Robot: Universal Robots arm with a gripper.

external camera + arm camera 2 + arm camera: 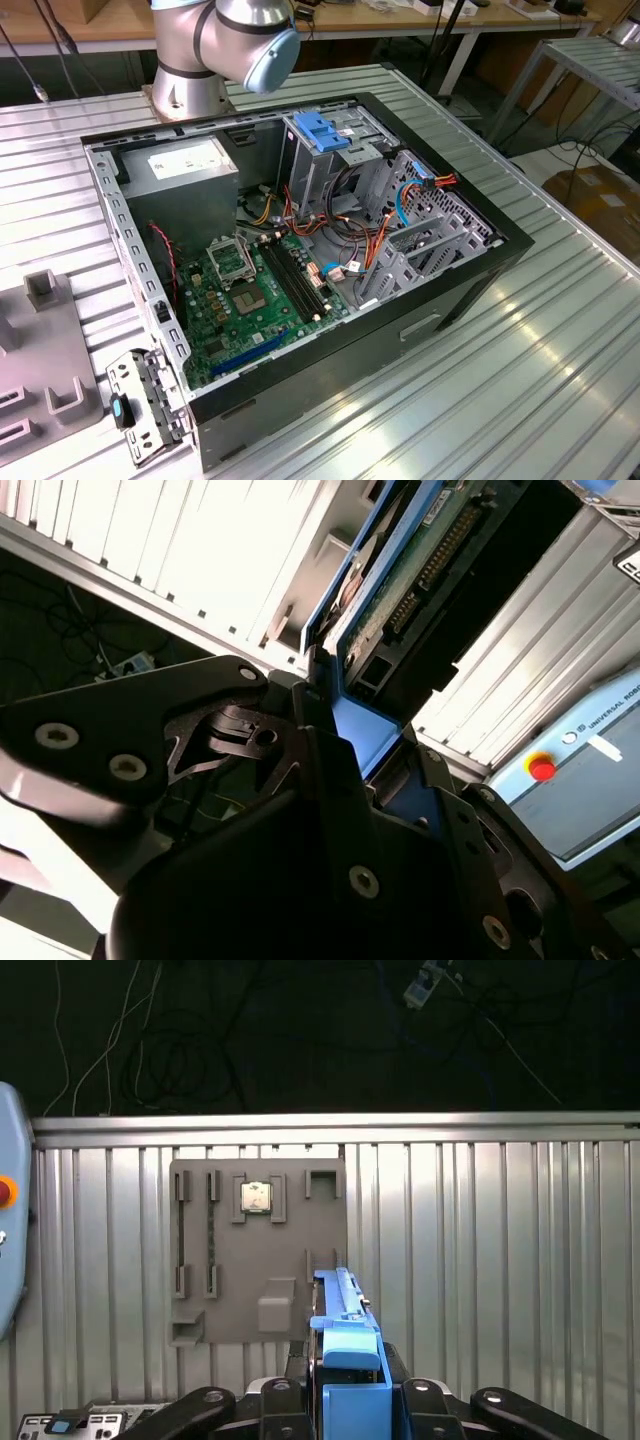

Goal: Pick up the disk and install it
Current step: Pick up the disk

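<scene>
In the second wrist view the disk point(415, 575) is seen edge-on: a green circuit board with a connector row, set in a blue plastic frame. My gripper point(350, 730) is shut on the frame's near end, one black finger point(300, 695) against each side. The first wrist view shows the disk's blue frame point(345, 1325) standing upright between the black fingers of my gripper point(345, 1380), held well above the ribbed metal table point(500, 1260). In the exterior view the arm's base point(215, 50) stands behind the open computer case point(470, 290).
Inside the case are a metal drive cage with a blue top point(325, 135), a grey power supply point(185, 165), a green motherboard point(240, 290) and loose cables. A grey fixture plate point(255, 1250) with a processor chip point(256, 1196) lies under the gripper. A pendant with a red button point(541, 768) is nearby.
</scene>
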